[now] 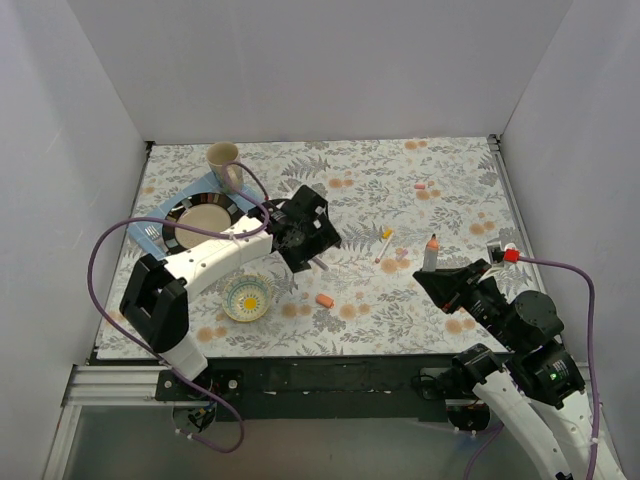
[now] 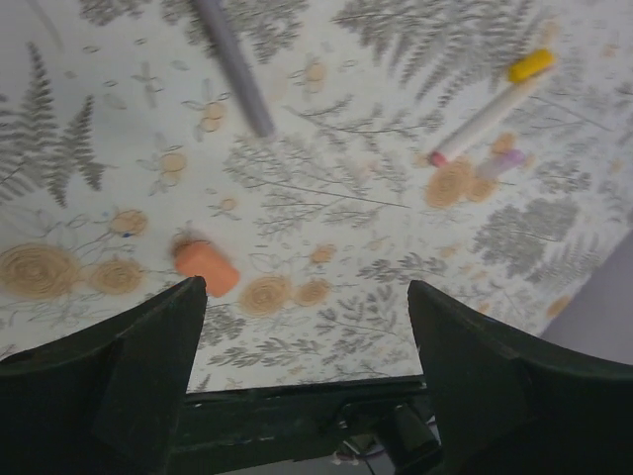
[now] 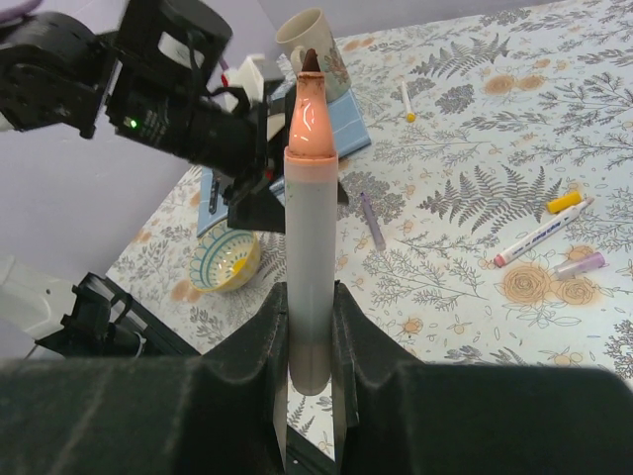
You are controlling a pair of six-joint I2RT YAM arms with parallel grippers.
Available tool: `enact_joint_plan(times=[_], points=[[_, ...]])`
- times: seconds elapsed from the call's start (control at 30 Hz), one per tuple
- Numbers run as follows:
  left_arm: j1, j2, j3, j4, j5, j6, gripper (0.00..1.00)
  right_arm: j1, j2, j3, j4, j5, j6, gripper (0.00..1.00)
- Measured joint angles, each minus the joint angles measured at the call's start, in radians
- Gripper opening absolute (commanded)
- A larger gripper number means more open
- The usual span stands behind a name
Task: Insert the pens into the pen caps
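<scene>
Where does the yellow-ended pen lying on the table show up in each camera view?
Top external: the yellow-ended pen lies right of centre.
Left wrist: upper right, slanting.
Right wrist: far right, about mid-height.
Shared landmark: the pale purple cap beside its red tip.

Bench (image 1: pixel 380 170) is covered by a cloth printed with grey ferns and orange blooms. White walls (image 1: pixel 320 60) are seen on three sides. A pale mug (image 1: pixel 223 160) is noted upright at about 11 o'clock, at the far corner of a blue mat (image 1: pixel 143 226). A dark-rimmed plate (image 1: pixel 205 217) with cream centre is laid on that mat, toward 10 o'clock. A small yellow-centred bowl (image 1: pixel 247 298) is set apart at 8 o'clock, near the front edge.
</scene>
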Motion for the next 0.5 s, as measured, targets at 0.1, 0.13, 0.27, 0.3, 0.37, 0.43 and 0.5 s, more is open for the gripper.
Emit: enact_joint_plan(times=[0.1, 0.13, 0.27, 0.3, 0.37, 0.43, 0.5], points=[[0.009, 0.008, -0.088, -0.068, 0.014, -0.057, 0.72, 0.0, -0.005, -0.002, 0.0, 0.002, 0.0, 0.01], [0.008, 0.009, -0.125, -0.09, 0.026, -0.07, 0.72, 0.0, -0.01, -0.003, -0.001, 0.004, 0.0, 0.01], [0.003, 0.02, -0.188, -0.127, 0.046, -0.096, 0.72, 0.0, -0.024, -0.005, -0.003, 0.014, -0.003, 0.01], [0.002, 0.023, -0.19, -0.127, 0.05, -0.1, 0.72, 0.0, -0.026, -0.004, -0.003, 0.017, -0.004, 0.01], [0.002, 0.027, -0.19, -0.119, 0.054, -0.105, 0.72, 0.0, -0.027, -0.004, -0.004, 0.02, -0.007, 0.01], [0.002, 0.037, -0.189, -0.106, 0.061, -0.109, 0.71, 0.0, -0.027, -0.004, -0.004, 0.021, -0.01, 0.01], [0.002, 0.057, -0.188, -0.094, 0.071, -0.111, 0.71, 0.0, -0.029, -0.004, -0.004, 0.022, -0.011, 0.01]])
